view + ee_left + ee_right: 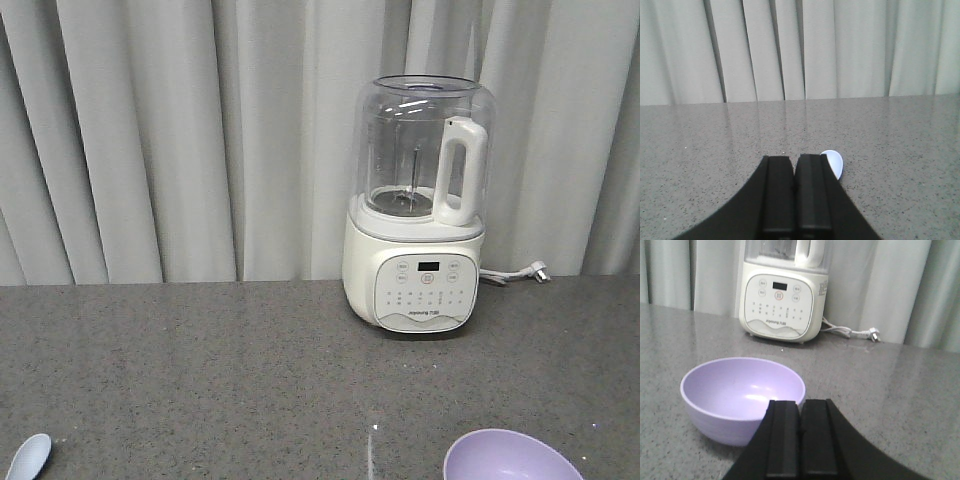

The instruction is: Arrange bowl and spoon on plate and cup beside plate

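The lavender bowl (742,395) sits upright and empty on the grey counter, just ahead and left of my right gripper (800,405), which is shut with nothing in it. The bowl's far rim (512,455) shows at the bottom of the front view. A pale blue spoon (28,457) lies at the bottom left there. In the left wrist view its scoop (834,162) peeks out past the right side of my left gripper (794,160), also shut and empty. The plate and the cup are out of view.
A white blender (420,205) with a clear jug stands at the back of the counter (250,370), its cord and plug (520,273) trailing right. Grey curtains (180,130) hang behind the counter's far edge.
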